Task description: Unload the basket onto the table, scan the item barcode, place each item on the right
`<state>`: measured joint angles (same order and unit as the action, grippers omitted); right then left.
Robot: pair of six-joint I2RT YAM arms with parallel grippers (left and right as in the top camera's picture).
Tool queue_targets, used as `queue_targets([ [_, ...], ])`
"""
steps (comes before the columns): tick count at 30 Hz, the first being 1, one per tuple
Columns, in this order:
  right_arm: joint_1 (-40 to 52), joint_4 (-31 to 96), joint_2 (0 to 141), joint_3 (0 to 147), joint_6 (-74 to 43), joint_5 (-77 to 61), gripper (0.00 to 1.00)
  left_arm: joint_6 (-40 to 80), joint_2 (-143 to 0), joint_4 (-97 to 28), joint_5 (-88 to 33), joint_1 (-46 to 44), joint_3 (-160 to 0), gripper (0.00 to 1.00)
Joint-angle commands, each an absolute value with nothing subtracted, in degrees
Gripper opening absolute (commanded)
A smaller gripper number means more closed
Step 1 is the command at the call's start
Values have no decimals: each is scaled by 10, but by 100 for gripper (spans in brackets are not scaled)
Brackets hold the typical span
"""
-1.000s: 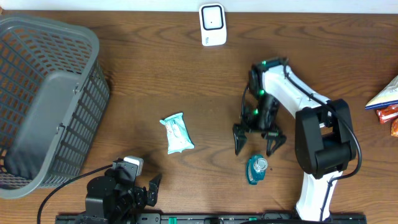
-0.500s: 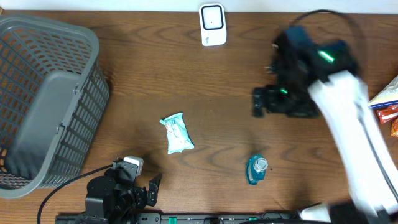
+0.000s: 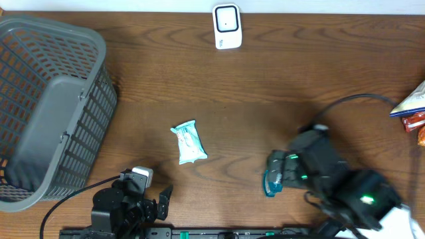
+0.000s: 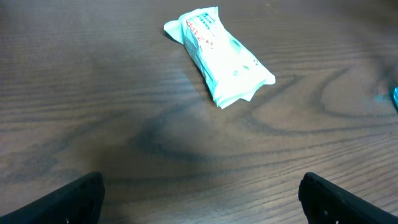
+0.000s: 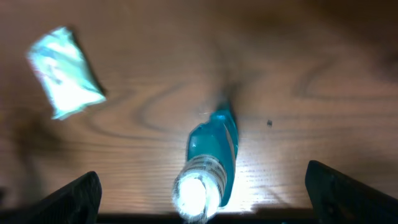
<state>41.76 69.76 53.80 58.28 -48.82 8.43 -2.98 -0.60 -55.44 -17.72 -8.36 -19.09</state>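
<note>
Left arm (image 3: 123, 206), lower left of overhead frame: left jaws wide apart, holding nothing, touching nothing. Pale green soft wipes packet (image 4: 219, 57) lies flat on bench ahead of them, near frame centre. Right arm (image 3: 332, 182), lower right, blurred: right jaws wide apart above small teal plastic bottle (image 5: 212, 152), which stands upright, cap toward wrist camera; no grip.

Dark brown wood bench (image 3: 299, 79). Grey slatted plastic basket (image 3: 99, 99) upper left; white barcode scanner (image 3: 226, 26) top centre; snack packets (image 3: 415, 109) right edge.
</note>
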Motion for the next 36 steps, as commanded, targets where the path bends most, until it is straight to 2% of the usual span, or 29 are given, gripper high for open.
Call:
queue_targets([
  [1, 461, 684, 549, 542, -584, 149, 99, -29, -3, -562, -180, -84, -192, 99],
  [7, 512, 659, 599, 536, -595, 181, 99, -29, -3, -562, -180, -84, -192, 99],
  [16, 515, 633, 740, 517, -596, 145, 99, -29, -3, -562, -180, -84, -192, 99],
  [21, 515, 616, 772, 515, -596, 147, 99, -29, -3, -562, -180, -84, -192, 99],
  [32, 515, 593, 773, 498, -597, 147, 52, -29, -3, -562, -180, -84, -192, 99],
  [36, 515, 585, 773, 498, -595, 152, 45, -29, -3, -562, -180, -84, -192, 99],
])
